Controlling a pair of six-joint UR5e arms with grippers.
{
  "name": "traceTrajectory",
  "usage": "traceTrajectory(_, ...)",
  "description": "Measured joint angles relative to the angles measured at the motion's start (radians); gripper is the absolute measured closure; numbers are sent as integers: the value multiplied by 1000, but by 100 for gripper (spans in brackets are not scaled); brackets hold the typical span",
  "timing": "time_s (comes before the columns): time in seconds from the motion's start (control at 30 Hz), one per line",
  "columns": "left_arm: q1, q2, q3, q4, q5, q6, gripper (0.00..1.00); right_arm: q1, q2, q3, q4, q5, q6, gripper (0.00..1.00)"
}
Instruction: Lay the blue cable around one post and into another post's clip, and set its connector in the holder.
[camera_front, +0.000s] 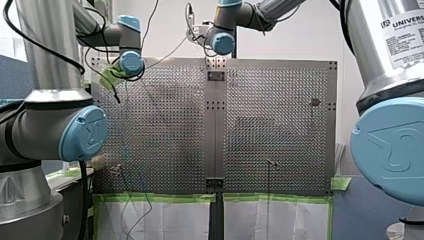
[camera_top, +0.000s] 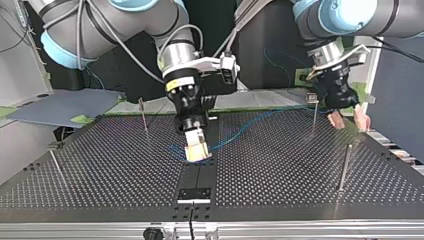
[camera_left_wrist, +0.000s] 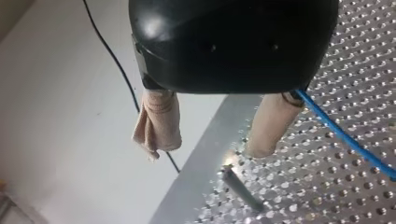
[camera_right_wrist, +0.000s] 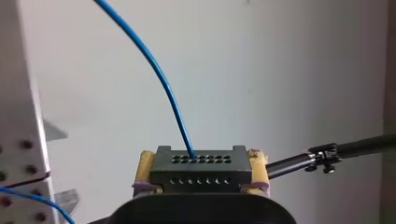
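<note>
— How do the arms stand over the perforated table (camera_top: 100, 165)?
— The robot's right gripper (camera_top: 196, 152) hangs low over the table's middle seam. The left gripper (camera_top: 348, 120) is near the top view's right edge, its beige fingers (camera_left_wrist: 159, 123) spread wide apart.
— And the right one's claw?
— Its yellow pads (camera_right_wrist: 145, 165) pinch the black connector (camera_right_wrist: 201, 168). The blue cable (camera_right_wrist: 161, 79) rises out of the connector, and a stretch of it runs just beside one left finger, near a thin post (camera_left_wrist: 240, 189).

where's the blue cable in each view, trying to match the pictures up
front view: too faint to make out
top view: blue cable runs from my right gripper toward my left gripper
left wrist view: beside one pad, over the holes
right wrist view: rises from the connector
shared landmark: the perforated table
</note>
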Motion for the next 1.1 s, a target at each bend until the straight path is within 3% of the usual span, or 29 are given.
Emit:
traceTrajectory(0.27,31,-42,70,-16,26,-10,0,21,39,-29,42,4,0,100)
traceTrajectory(0.53,93,14,140,-72,86,-58,0,47,71,-30,29,17,9,100)
traceTrajectory(0.83,170,84,155,-136,162,-105,0,56,77,-31,31,30,15,100)
traceTrajectory(1.1,239,41,156,-111,231,-83,0,57,80,-39,9,33,17,100)
